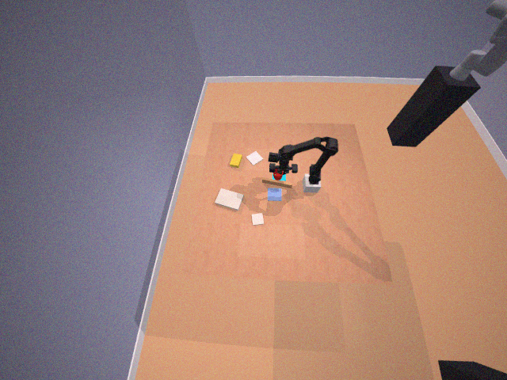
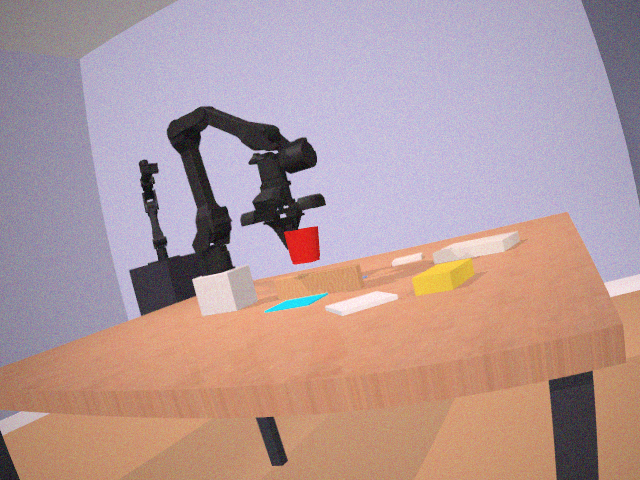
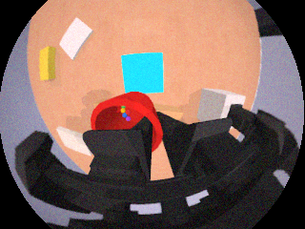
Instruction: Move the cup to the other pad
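ok so my claw (image 2: 285,225) pinching red cup (image 2: 302,244) by rim, holding it upright in air so marbles (image 3: 125,114) sitting at bottom, not rolling out. carrying it high, guessing to clear wooden bar (image 2: 319,279). cyan pad (image 2: 295,302) lying ahead and below, cup not over it yet. left to right on wooden table (image 2: 465,330): white block (image 2: 224,289), white slab (image 2: 360,302), yellow block (image 2: 443,275). lilac wall behind.
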Robot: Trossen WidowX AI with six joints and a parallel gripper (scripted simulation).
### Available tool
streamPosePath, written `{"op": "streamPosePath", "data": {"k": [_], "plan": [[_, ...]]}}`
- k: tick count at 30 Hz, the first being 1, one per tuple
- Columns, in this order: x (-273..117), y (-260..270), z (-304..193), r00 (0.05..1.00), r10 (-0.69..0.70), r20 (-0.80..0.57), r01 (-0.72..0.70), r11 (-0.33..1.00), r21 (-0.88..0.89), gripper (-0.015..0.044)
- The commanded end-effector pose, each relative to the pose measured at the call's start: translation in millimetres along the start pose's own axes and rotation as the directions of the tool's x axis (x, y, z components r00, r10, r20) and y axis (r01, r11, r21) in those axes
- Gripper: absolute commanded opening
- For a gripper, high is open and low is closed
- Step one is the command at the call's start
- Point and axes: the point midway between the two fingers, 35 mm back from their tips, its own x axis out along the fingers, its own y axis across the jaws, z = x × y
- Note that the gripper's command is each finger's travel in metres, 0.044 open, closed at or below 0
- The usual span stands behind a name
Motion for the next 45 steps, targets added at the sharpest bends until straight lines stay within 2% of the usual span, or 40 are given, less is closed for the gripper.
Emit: {"op": "streamPosePath", "data": {"k": [1, 34, 45], "plan": [[-0.3, -2.2, 6.4, 1.000, -0.002, 0.001, 0.002, 1.000, -0.007, 0.0000], [-2.6, -16.5, 58.3, 1.000, -0.004, 0.007, 0.004, 1.000, -0.007, 0.0000], [9.8, -16.2, 59.4, 1.000, -0.004, 0.007, 0.004, 1.000, -0.007, 0.0000]]}}
